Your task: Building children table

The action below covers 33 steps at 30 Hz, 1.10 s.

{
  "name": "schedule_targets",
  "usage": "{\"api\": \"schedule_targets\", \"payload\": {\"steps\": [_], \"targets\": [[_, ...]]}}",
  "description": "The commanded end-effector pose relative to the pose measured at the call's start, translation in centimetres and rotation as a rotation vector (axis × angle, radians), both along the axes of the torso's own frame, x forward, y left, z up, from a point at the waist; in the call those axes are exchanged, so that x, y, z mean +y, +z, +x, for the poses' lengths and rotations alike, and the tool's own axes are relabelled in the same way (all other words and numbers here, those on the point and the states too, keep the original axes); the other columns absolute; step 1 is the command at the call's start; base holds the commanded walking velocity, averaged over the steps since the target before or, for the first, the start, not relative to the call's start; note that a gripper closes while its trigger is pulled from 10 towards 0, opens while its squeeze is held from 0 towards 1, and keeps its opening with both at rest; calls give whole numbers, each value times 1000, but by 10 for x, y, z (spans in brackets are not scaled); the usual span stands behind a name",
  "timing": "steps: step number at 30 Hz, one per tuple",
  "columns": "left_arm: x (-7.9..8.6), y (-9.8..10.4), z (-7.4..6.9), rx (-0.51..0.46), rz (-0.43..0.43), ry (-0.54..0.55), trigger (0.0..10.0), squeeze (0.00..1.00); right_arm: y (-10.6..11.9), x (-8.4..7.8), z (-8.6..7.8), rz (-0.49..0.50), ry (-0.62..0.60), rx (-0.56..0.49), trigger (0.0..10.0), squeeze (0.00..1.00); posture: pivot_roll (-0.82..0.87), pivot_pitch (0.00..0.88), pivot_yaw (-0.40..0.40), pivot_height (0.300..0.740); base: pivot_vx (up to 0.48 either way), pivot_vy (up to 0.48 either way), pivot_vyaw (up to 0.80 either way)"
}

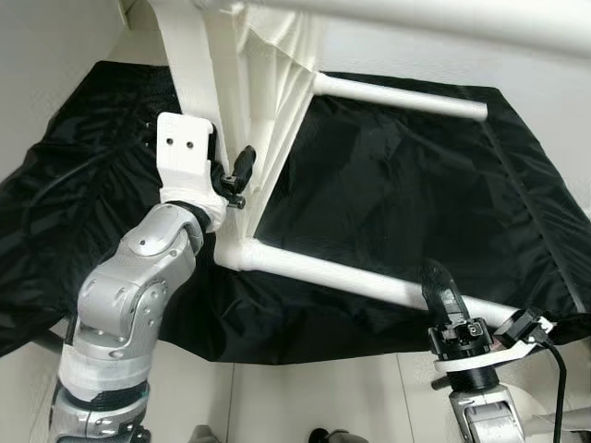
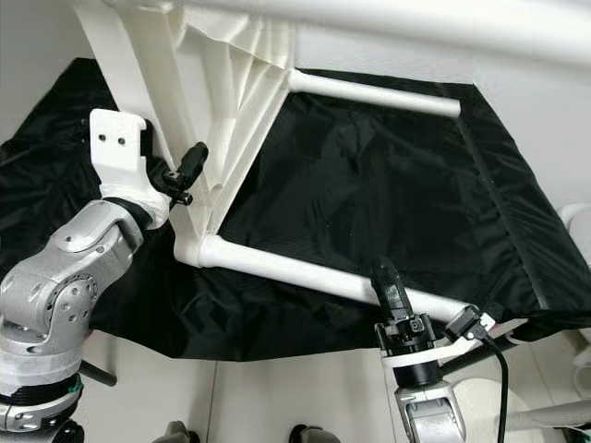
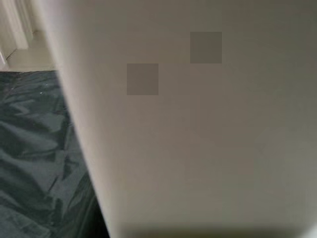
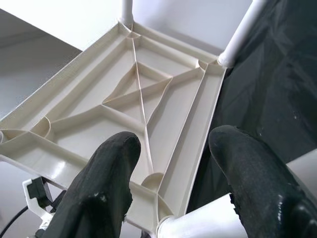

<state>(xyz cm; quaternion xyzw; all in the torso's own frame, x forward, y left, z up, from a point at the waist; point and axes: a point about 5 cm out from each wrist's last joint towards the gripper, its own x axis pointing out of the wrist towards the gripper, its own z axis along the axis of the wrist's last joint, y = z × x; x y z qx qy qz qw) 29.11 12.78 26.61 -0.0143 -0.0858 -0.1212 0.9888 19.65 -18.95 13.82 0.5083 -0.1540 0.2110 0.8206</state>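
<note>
White plastic, a ribbed children's table top (image 4: 143, 114) stands on edge over a crumpled black sheet (image 1: 406, 185), round white legs (image 1: 351, 277) pointing toward three o'clock. The left gripper (image 1: 235, 175) presses against the top's edge at nine o'clock; whether it pinches, I cannot tell. The right gripper (image 4: 173, 188) is open by the near leg; its wrist view reveals the ribbed underside.

The little white plastic table (image 4: 143, 114) is lying tipped on its side over the black sheet (image 1: 416, 203), ribbed underside showing. Its round white legs are sticking out from the corners: one (image 1: 369, 281) is running low across the sheet, another (image 1: 402, 97) is sitting further back, and a third (image 1: 443, 20) is passing overhead.
</note>
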Motion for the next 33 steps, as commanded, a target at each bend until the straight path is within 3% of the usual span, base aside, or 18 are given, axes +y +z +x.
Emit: {"api": "schedule_targets", "payload": {"steps": [1,8,13,17,24,26,33], "targets": [[20,0,2,6,-6,242,0,0,1,-1,-1,-11,-2,7,10000,0,57,146,-42,740,0,0,0],[32,6,1,-36,28,272,0,0,0,-4,1,-19,-2,10,10000,0,61,150,-51,740,0,0,0],[68,17,-2,-103,141,401,0,0,0,-7,4,-33,-2,7,10000,0,64,153,-56,740,0,0,0],[77,18,-3,-104,164,425,0,0,0,-8,4,-32,-2,7,10000,0,66,153,-61,740,0,0,0],[108,11,-20,-101,260,512,0,0,-1,-11,9,-52,10,10,10000,0,81,158,-82,740,0,0,0],[111,10,-22,-101,277,524,0,0,-1,-12,10,-54,12,10,10000,0,81,158,-82,740,0,0,0],[130,11,-27,-96,297,578,0,0,-1,-13,16,-72,36,11,10000,0,91,162,-97,740,0,0,0]]}}
